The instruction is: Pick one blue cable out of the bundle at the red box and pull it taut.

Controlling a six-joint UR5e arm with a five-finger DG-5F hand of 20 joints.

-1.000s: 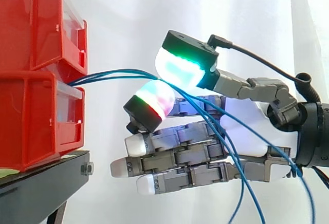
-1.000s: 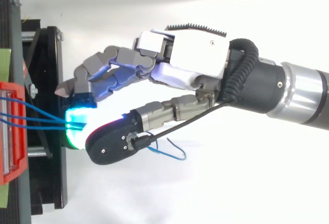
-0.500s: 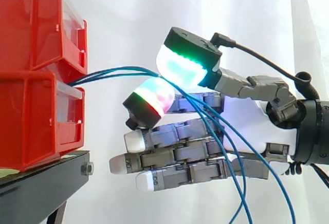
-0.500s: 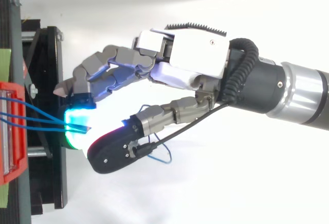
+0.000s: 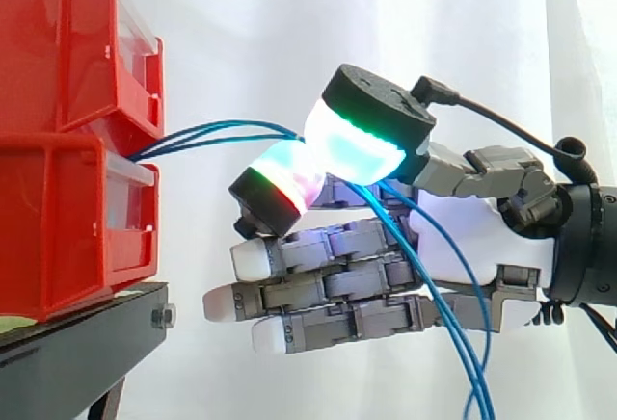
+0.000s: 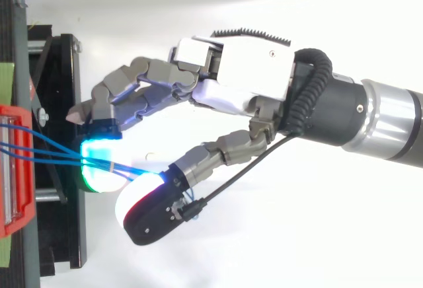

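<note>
White curtain, cropped red bins, hand pinching blue cables, contact hidden

You can't see where the blue cables begin: they vanish into the gap between the red bins, which the side view's left edge cuts off. Below the robot hand they drop off the bottom edge. How many strands its pads pinch is hidden from you. The arm leaves at the right edge.
</note>
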